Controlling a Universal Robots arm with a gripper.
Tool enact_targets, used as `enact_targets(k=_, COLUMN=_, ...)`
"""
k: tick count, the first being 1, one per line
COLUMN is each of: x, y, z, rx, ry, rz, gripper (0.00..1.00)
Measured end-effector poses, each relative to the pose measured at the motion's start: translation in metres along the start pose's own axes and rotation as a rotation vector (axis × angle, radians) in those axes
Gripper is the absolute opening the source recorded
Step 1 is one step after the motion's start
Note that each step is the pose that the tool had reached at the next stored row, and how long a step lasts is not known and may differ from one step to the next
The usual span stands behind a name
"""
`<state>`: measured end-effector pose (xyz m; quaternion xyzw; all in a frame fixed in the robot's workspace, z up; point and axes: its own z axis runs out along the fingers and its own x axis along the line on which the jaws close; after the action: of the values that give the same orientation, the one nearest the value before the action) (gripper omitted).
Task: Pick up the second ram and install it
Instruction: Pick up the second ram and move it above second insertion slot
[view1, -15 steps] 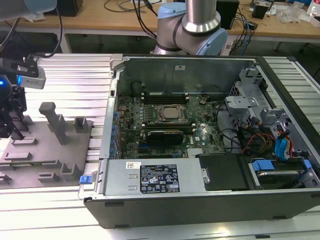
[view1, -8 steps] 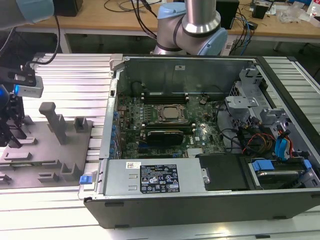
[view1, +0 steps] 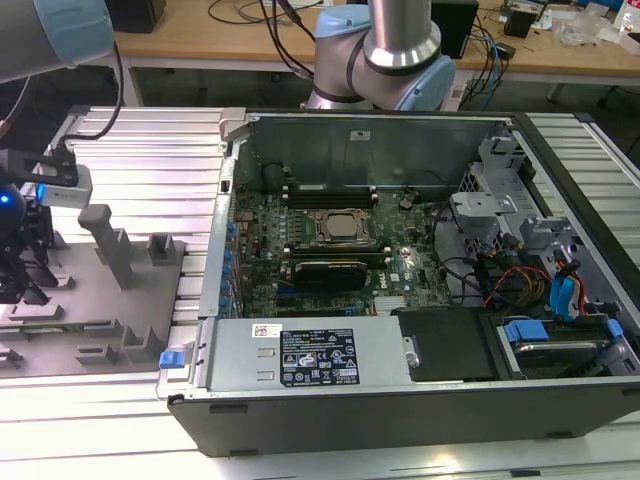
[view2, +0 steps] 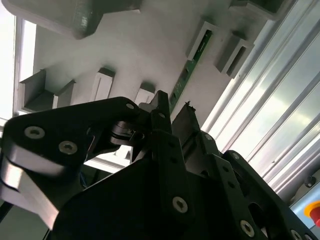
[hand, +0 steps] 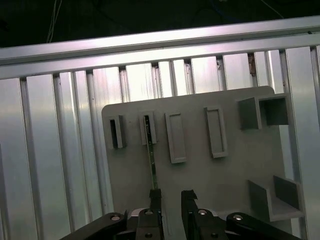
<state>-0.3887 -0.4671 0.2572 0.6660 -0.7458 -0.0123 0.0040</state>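
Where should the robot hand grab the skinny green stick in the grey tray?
Probably by its two flat faces near the middle, coming down from above. The long, thin green circuit-board stick stands on edge in the grey moulded tray, so its narrow top edge faces up and the faces are free to pinch. The open black hand hangs beside it.

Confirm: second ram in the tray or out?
In: the ram stands on edge in a slot of the grey tray, open tool at its end.

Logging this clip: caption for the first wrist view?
Open gripper hovers above grey holder tray, close to the green ram stick.
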Motion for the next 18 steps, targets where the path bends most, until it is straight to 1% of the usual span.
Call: enact_targets(k=18, x=0.0006, y=-0.0005, z=0.0183, rx=0.0001, ry=0.0006, rz=0.000, gripper=0.30)
